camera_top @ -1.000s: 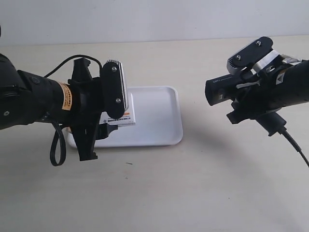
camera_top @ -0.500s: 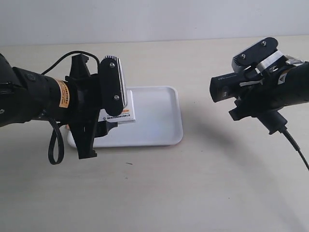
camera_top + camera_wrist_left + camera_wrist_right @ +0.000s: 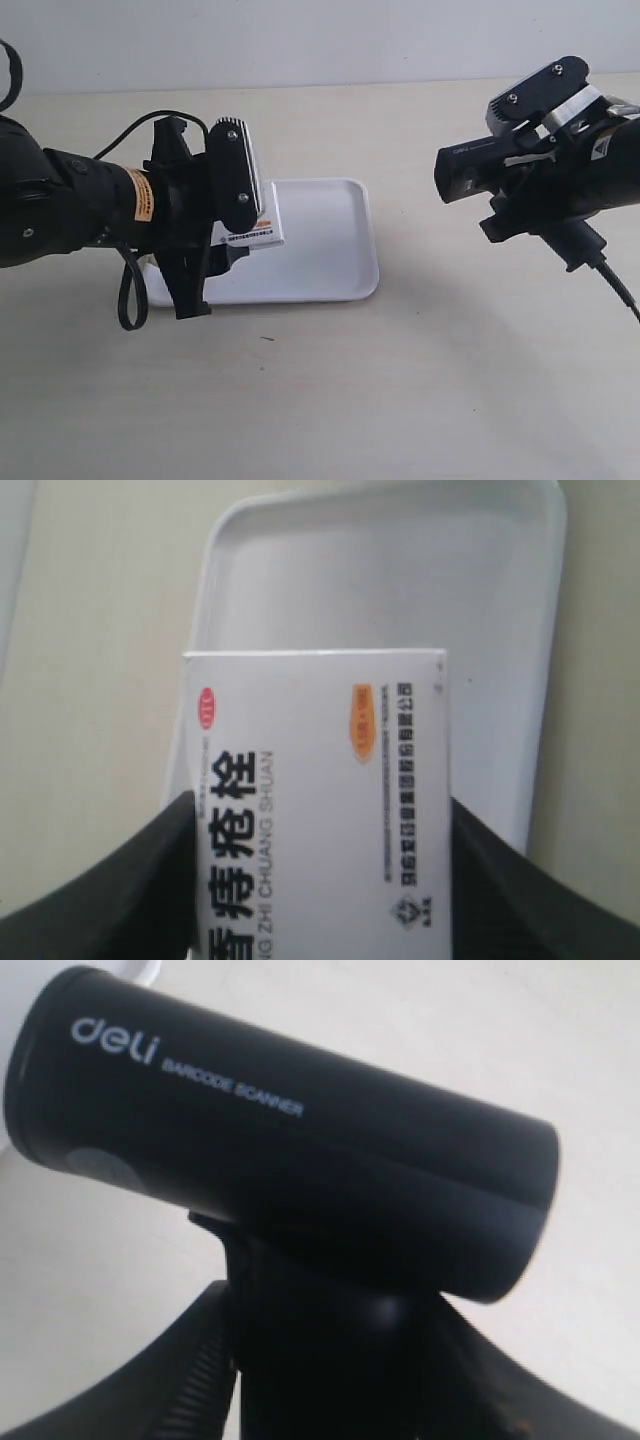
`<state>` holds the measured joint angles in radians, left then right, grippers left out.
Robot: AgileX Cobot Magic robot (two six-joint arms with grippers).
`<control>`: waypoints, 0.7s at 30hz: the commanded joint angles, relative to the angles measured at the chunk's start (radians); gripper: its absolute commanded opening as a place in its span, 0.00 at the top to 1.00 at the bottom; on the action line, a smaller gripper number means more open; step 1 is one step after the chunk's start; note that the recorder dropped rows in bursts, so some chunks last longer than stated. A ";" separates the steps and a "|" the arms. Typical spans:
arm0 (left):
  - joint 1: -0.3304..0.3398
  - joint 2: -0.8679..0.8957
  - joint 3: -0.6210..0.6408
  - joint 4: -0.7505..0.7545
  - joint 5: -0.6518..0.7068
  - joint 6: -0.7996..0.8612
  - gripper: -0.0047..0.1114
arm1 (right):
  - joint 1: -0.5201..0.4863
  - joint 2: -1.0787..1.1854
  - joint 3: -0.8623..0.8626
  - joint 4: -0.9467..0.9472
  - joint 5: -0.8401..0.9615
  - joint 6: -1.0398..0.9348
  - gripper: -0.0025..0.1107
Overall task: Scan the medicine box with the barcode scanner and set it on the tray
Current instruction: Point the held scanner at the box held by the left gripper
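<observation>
My left gripper [image 3: 320,880] is shut on the medicine box [image 3: 320,800], a white carton with black Chinese lettering, both black fingers [image 3: 100,900] pressing its long edges. The box [image 3: 258,232] hangs above the left part of the white tray [image 3: 330,250], whose rim [image 3: 385,505] shows beyond the carton. My right gripper [image 3: 330,1360] is shut on the handle of the black barcode scanner [image 3: 280,1150]. In the exterior view the scanner [image 3: 480,168] is held in the air at the right, its head pointing left toward the box, well apart from it.
The scanner's black cable [image 3: 615,285] trails off toward the right edge. A black cable loop [image 3: 128,295] hangs under the arm at the exterior view's left. The tray lies on a pale beige tabletop [image 3: 400,400].
The arm with the box has shifted slightly right and kept its fingers at about the same height over the tray. The scanner arm has drifted right and a little upward, away from the box.
</observation>
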<state>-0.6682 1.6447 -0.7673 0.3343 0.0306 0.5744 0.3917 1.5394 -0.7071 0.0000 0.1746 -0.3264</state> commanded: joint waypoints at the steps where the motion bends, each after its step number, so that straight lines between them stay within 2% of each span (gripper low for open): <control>1: 0.010 0.010 0.000 -0.005 -0.031 -0.002 0.96 | 0.004 -0.010 0.002 0.000 -0.017 -0.004 0.98; 7: 0.010 0.010 0.000 -0.005 -0.024 -0.010 0.96 | 0.004 0.059 0.002 0.000 -0.083 -0.004 0.98; 9: 0.007 0.010 0.000 -0.005 -0.066 -0.017 0.96 | 0.016 0.059 0.002 0.000 -0.092 -0.004 0.98; 12: -0.031 0.010 0.000 0.006 -0.074 -0.025 0.96 | 0.062 0.059 0.002 0.000 -0.098 -0.013 0.98; 21: -0.083 0.007 0.000 0.010 -0.064 -0.025 0.96 | 0.023 0.059 0.002 -0.007 -0.087 -0.011 0.98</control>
<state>-0.7387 1.6540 -0.7673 0.3405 -0.0268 0.5640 0.4384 1.6018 -0.7071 0.0000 0.1141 -0.3283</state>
